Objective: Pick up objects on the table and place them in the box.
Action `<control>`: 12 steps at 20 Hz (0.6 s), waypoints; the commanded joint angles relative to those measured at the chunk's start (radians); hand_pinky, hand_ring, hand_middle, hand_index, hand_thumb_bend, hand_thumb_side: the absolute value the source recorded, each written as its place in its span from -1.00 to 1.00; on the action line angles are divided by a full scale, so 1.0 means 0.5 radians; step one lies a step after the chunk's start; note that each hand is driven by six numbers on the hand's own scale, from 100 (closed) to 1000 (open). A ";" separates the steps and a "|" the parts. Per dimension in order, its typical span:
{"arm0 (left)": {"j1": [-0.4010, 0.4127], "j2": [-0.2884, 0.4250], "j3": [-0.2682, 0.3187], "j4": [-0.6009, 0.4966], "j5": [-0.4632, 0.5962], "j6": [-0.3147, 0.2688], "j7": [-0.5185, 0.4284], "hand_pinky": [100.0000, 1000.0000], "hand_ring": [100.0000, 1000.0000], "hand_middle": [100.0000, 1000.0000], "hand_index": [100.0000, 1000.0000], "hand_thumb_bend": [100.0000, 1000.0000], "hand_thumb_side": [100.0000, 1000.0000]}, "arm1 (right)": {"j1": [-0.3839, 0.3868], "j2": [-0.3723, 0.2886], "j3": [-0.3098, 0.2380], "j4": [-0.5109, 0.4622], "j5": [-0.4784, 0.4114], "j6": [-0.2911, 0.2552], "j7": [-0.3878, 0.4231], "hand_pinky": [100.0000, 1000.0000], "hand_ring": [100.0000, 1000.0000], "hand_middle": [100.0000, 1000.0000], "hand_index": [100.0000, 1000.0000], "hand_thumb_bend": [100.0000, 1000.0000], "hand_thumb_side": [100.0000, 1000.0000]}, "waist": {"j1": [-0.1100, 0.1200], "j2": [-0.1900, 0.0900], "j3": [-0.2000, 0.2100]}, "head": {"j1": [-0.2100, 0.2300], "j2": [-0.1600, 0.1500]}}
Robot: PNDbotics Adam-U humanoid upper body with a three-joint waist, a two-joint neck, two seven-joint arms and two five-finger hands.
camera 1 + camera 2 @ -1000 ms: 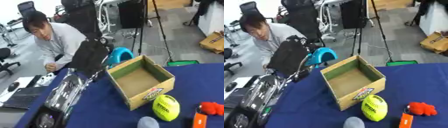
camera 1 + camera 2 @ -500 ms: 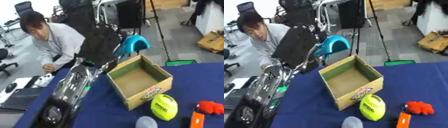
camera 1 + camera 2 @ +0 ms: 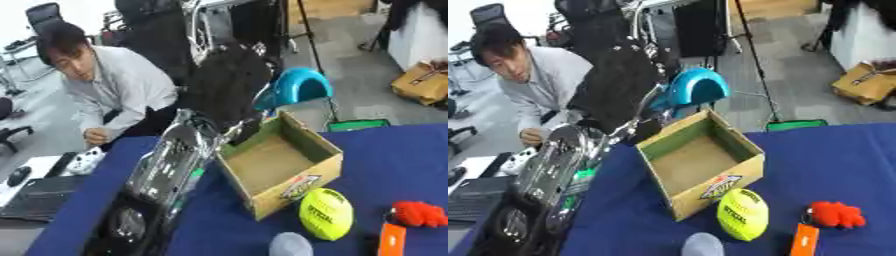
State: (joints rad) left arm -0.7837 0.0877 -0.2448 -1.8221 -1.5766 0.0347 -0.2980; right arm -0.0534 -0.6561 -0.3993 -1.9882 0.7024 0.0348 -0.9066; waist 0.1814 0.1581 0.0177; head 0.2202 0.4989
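The robot's left hand (image 3: 229, 82) is raised above the far left corner of the cardboard box (image 3: 278, 169), its black fingers curled around a teal bowl-shaped object (image 3: 297, 89) that it carries in the air, just beyond the box's far wall. The silver-and-black left arm (image 3: 171, 165) stretches from the near left corner of the worktop (image 3: 833, 150) up to that hand.

The box stands open and empty near the middle of the blue-covered worktop, turned at an angle, with a printed label on its near wall. Just beside its near right corner lies a yellow-green ball (image 3: 325, 214) with dark lettering. Further toward the right edge sits a small red fuzzy thing (image 3: 419, 214), and touching or almost touching it, nearer the front edge, an orange flat tag-like piece (image 3: 804, 240). At the front edge, in front of the ball, the rounded top of a grey object (image 3: 290, 245) shows; I can't make out what it is.

The right hand shows in neither view.
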 commanded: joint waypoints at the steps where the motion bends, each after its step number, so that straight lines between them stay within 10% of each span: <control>1: -0.055 -0.028 -0.013 0.070 -0.077 -0.026 0.039 0.21 -0.19 -0.57 -0.12 -0.12 -1.00 | -0.024 -0.065 -0.004 -0.024 -0.008 -0.007 -0.001 0.71 0.66 0.56 0.52 -1.00 0.55 | -0.027 -0.015 -0.008 | 0.013 -0.025; 12: -0.095 -0.071 -0.008 0.406 -0.356 0.016 0.290 0.17 -0.14 -0.48 -0.07 0.09 -1.00 | -0.040 -0.054 0.003 -0.024 -0.007 -0.014 -0.001 0.71 0.66 0.56 0.52 -1.00 0.56 | -0.038 0.013 -0.025 | 0.009 -0.064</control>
State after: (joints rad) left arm -0.8104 0.0497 -0.2555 -1.6214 -1.7411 0.0399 -0.1694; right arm -0.0627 -0.6561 -0.3939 -1.9882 0.7023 0.0311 -0.9068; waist 0.1811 0.1745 0.0058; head 0.2240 0.4801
